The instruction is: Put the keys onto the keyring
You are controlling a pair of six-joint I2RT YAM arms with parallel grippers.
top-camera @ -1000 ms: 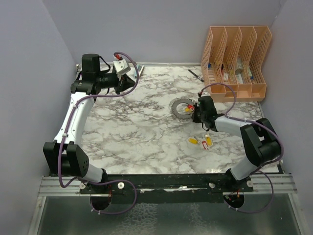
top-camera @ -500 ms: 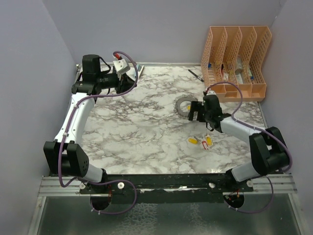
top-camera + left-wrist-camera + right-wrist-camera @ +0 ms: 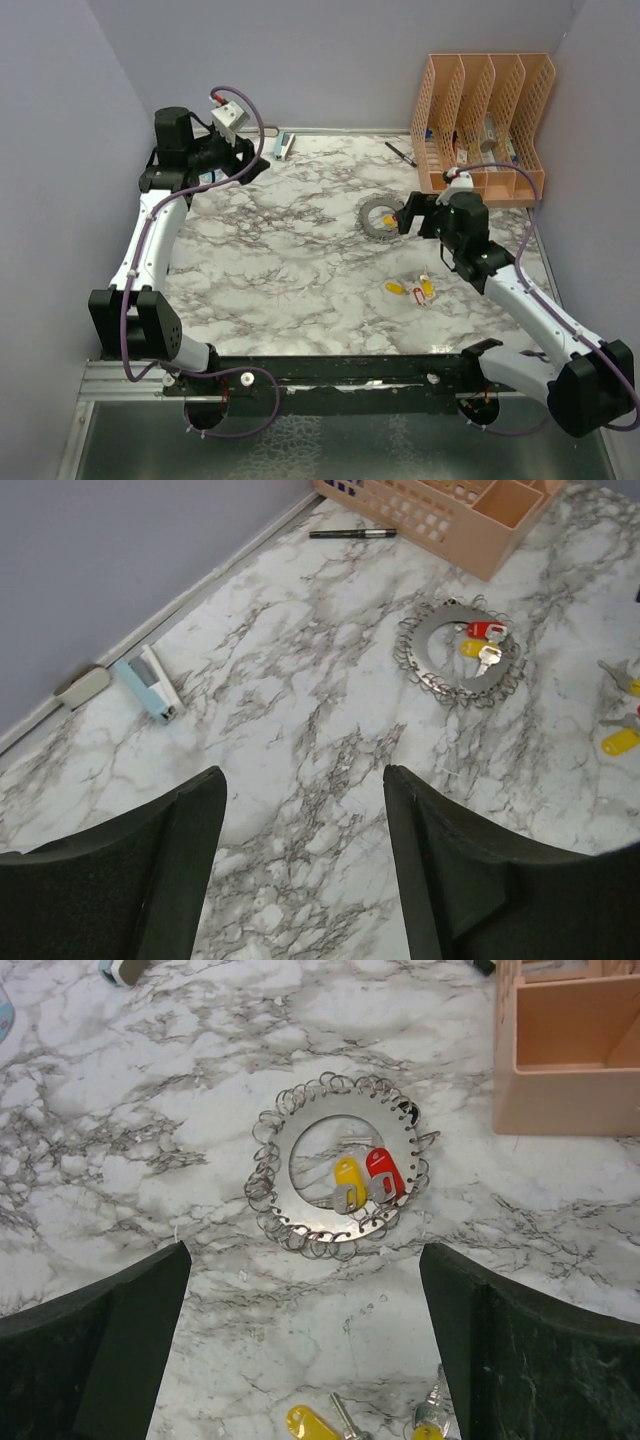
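While left claw (image 3: 302, 780) and right claw (image 3: 405, 216) gape empty, keyring (image 3: 340, 1112) lies before the latter, keys (image 3: 348, 1180) inside.

Looks like a robotics lab test cell, not anyone's actual office. Plain lavender walls (image 3: 350, 60) box in a marble-print tabletop (image 3: 290, 270), and the left arm (image 3: 148, 237) and right arm (image 3: 520, 297) sit on a metal rail (image 3: 110, 378) at 6 o'clock. The office stuff reads as props: a peach file organizer (image 3: 485, 125) at 1 o'clock, a black pen (image 3: 401, 153) beside it, and a small stapler-looking thing (image 3: 283, 146) at 11.
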